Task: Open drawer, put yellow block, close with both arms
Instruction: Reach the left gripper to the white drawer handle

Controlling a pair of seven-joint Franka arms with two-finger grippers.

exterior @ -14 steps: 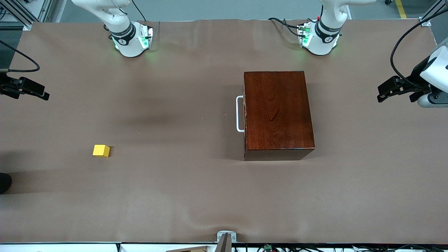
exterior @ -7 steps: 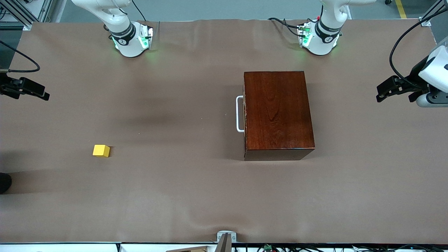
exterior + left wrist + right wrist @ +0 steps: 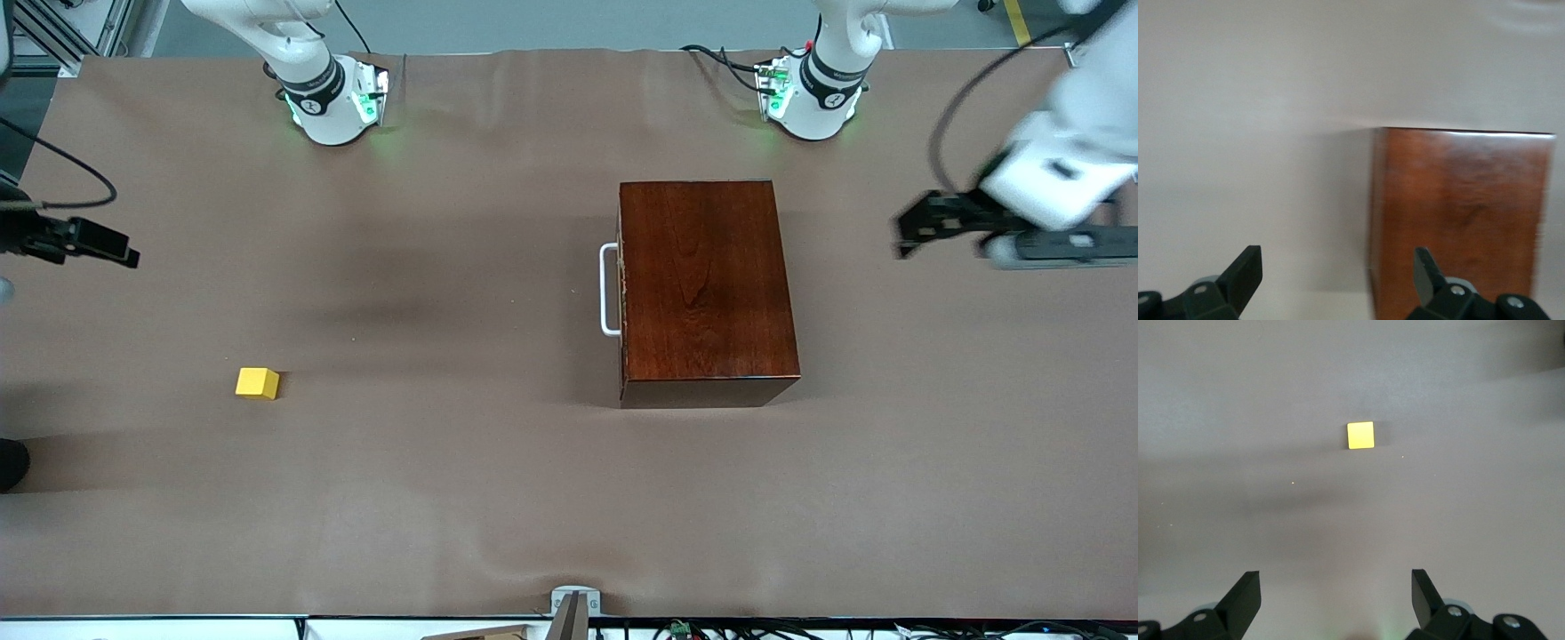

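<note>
We see the wooden box point(image 3: 705, 289) resting on the brown table point(image 3: 444, 498) toward the left arm's end, its drawer point(image 3: 622, 289) fully pushed in and the white loop handle point(image 3: 608, 290) sticking out at nine o'clock from the box in the front view. The yellow block point(image 3: 257, 383) sits alone on the table toward the right arm's end, well apart from the box, at roughly eight o'clock from it. The left gripper point(image 3: 909, 235) hangs in the air over the table at three o'clock from the box, fingers point(image 3: 1245, 273) spread and empty. The right gripper point(image 3: 124, 253) hovers over the table's edge at its own end, fingers point(image 3: 1245, 597) spread wide, nothing between them
</note>
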